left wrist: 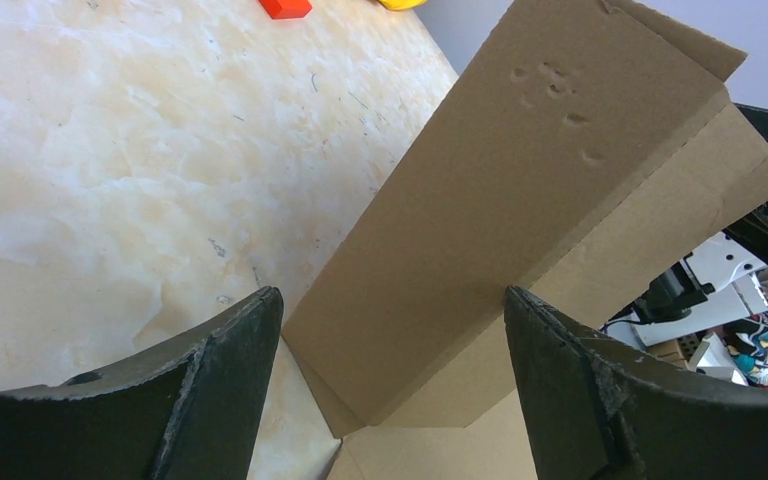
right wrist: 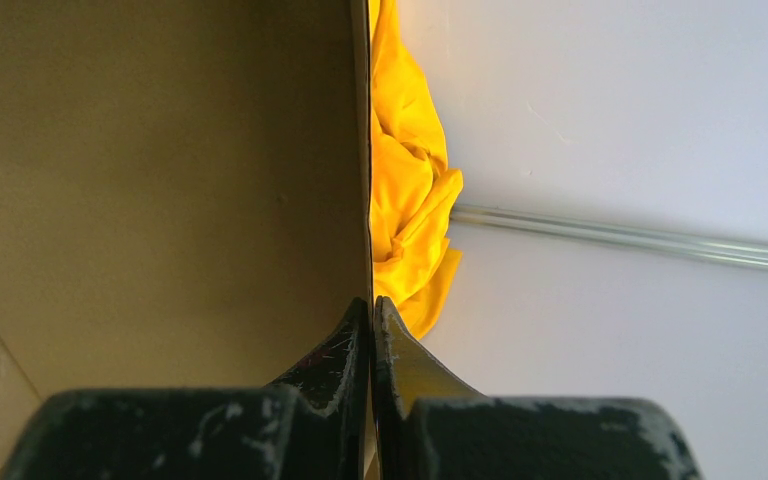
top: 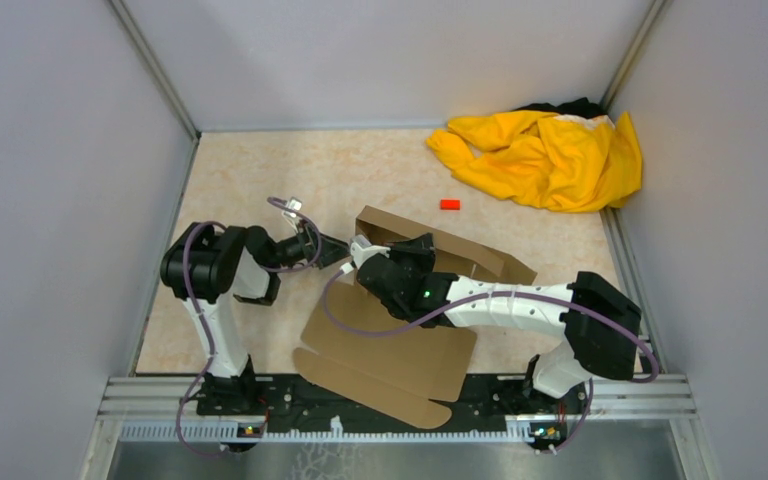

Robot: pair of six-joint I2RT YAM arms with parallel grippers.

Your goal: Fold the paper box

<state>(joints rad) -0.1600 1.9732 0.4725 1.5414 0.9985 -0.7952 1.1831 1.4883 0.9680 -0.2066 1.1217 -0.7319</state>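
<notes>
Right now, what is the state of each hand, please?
Left hand: open, a paper box panel between its fingers.
Right hand: closed, pinching the paper box edge.

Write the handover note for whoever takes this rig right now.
The left gripper is open, its fingers either side of a raised wall of the paper box, not gripping.
The right gripper is shut on the edge of an upright panel.
The box sits mid-table, its wide flat panel toward the arm bases.
Done: some walls stand.
Left: fold the remaining flaps and close the lid.
The yellow garment and red block lie farther back.
</notes>
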